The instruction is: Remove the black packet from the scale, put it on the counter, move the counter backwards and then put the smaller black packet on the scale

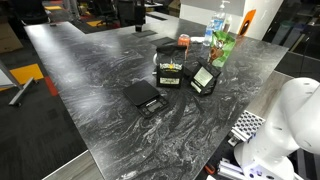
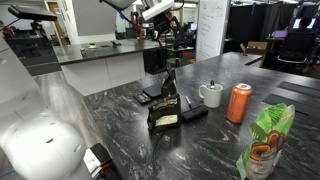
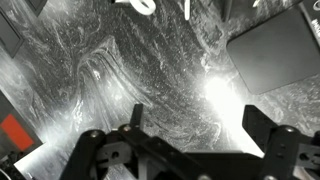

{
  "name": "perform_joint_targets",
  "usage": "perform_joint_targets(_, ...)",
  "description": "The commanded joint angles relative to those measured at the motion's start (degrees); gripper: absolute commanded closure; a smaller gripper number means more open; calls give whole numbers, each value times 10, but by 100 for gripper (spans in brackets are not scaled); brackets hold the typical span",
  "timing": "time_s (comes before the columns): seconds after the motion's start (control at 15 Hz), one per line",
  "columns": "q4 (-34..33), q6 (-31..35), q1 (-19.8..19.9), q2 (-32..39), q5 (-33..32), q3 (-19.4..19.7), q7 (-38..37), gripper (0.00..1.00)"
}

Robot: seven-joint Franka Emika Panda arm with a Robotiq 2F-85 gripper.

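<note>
The scale (image 1: 142, 96) lies flat and bare on the counter (image 1: 90, 70); it also shows in an exterior view (image 2: 152, 97) and at the upper right of the wrist view (image 3: 272, 55). The black packet (image 1: 169, 73) with its yellow band stands upright on the counter beside the scale, also in an exterior view (image 2: 165, 108). The smaller black packet (image 1: 204, 77) stands just beside it, also in an exterior view (image 2: 194, 113). My gripper (image 3: 193, 112) is open and empty, high above bare counter next to the scale; it also shows in an exterior view (image 2: 167, 32).
A white mug (image 2: 211, 95), an orange can (image 2: 240, 102), a green snack bag (image 2: 268, 140) and a water bottle (image 1: 219, 25) stand near the packets. The robot base (image 1: 285, 125) is at the counter's edge. Bare counter stretches beyond the scale.
</note>
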State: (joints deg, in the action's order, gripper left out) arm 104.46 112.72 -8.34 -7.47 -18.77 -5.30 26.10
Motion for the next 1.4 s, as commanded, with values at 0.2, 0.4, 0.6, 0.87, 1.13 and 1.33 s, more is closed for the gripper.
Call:
perform_joint_targets(0.2, 0, 124, 21, 107, 74, 14, -34, 0)
perform_joint_targets(0.4, 1, 120, 23, 111, 82, 9, -30, 0)
perform_joint_targets(0.6, 1, 128, 23, 121, 89, 9, -30, 0)
perform_joint_targets(0.87, 5, 155, 27, 129, 103, 13, -61, 0)
perform_joint_targets(1.13, 9, 173, 30, 149, 112, 17, -168, 0)
perform_joint_targets(1.33, 5, 163, 26, 163, 102, 19, -241, 0)
